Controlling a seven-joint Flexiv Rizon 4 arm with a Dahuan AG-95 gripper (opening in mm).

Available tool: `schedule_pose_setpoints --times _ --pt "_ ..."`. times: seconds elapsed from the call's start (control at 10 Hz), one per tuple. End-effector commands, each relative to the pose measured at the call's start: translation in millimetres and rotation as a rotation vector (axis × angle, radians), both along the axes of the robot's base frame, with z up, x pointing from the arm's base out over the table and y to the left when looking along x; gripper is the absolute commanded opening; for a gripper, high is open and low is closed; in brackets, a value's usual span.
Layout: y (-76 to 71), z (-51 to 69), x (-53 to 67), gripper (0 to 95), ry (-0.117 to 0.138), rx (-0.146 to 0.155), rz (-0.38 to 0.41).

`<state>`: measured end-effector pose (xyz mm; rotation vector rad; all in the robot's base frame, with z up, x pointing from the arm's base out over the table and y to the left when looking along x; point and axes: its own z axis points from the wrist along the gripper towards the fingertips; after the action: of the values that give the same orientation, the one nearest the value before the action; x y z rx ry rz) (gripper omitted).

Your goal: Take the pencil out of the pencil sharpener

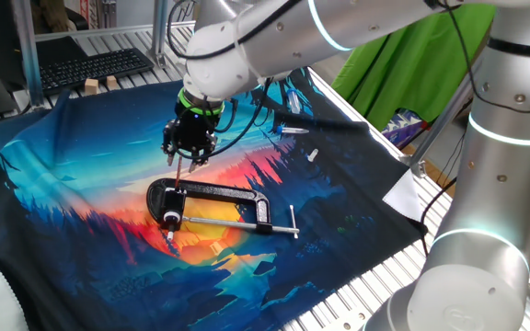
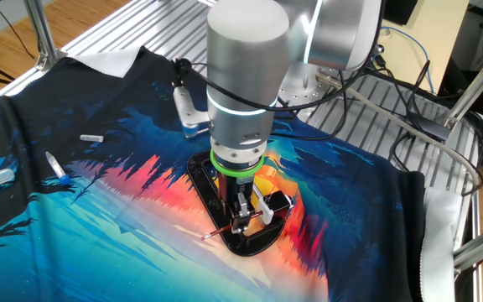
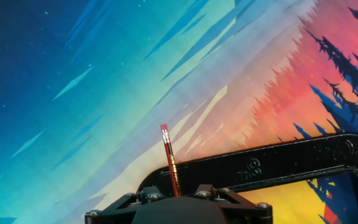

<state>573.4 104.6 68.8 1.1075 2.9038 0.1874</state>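
The pencil [image 3: 170, 160] is a thin reddish-brown stick. In the hand view it runs from its free end down between my fingers. My gripper [image 2: 243, 216] is partly open around the pencil [image 2: 221, 231] just above the curved end of the black C-clamp [image 1: 214, 195]. In one fixed view the gripper [image 1: 186, 158] hangs over the clamp's left end. The pencil sharpener [image 1: 170, 218] is small, dark and pinched in the clamp's mouth. It also shows in the other fixed view [image 2: 277, 204], close to the pencil's inner end. I cannot tell whether the tip is still inside it.
The clamp's silver screw rod [image 1: 242, 222] points right. Small white pieces [image 1: 313, 154] and a marker [image 2: 57, 168] lie on the printed cloth [image 3: 73, 74]. A keyboard [image 1: 95, 64] and wooden blocks [image 1: 91, 87] sit at the back. A folded white corner of the cloth lies right.
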Motion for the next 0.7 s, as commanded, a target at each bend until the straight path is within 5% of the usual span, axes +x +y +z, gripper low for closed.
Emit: schedule_pose_setpoints --times 0.1,0.7 --pt "0.3 -4.1 1.7 38.0 -0.005 0.000 -0.001" --pt "1.6 -15.5 4.3 38.0 -0.017 -0.007 0.036"
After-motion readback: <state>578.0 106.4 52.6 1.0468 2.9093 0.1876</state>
